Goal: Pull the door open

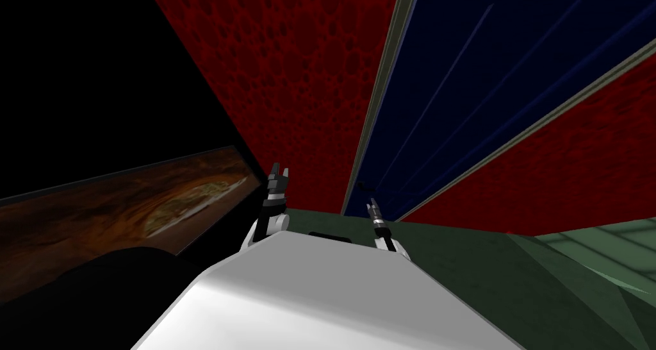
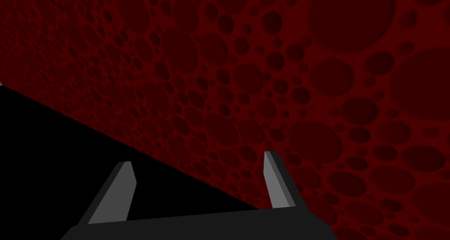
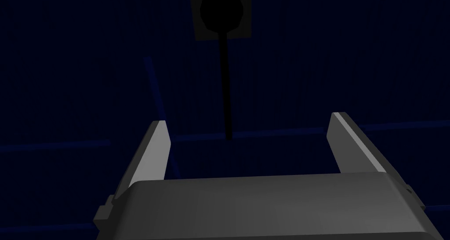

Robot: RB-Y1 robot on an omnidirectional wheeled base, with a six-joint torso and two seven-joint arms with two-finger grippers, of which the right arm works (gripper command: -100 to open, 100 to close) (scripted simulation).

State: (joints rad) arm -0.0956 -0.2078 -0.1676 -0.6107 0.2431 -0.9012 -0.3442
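The dark blue door [image 1: 487,77] looks shut in its frame between red walls, so nothing is pulled yet. The right gripper [image 3: 249,118] stands wide, facing the door's dark handle [image 3: 227,83] without touching it; grasping and pulling remain. The left gripper [image 2: 198,158], equally wide, faces the red wall [image 2: 285,74].

Wall [image 1: 301,70] left of door [image 1: 461,77]; right hand [image 1: 370,202] before door, near handle [image 3: 223,13]; left hand [image 1: 280,169] before wall.

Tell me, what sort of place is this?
Likely a room inside a house, right at a doorway: a dark blue door with a black lever handle, set between red bubble-patterned walls, above a green floor.
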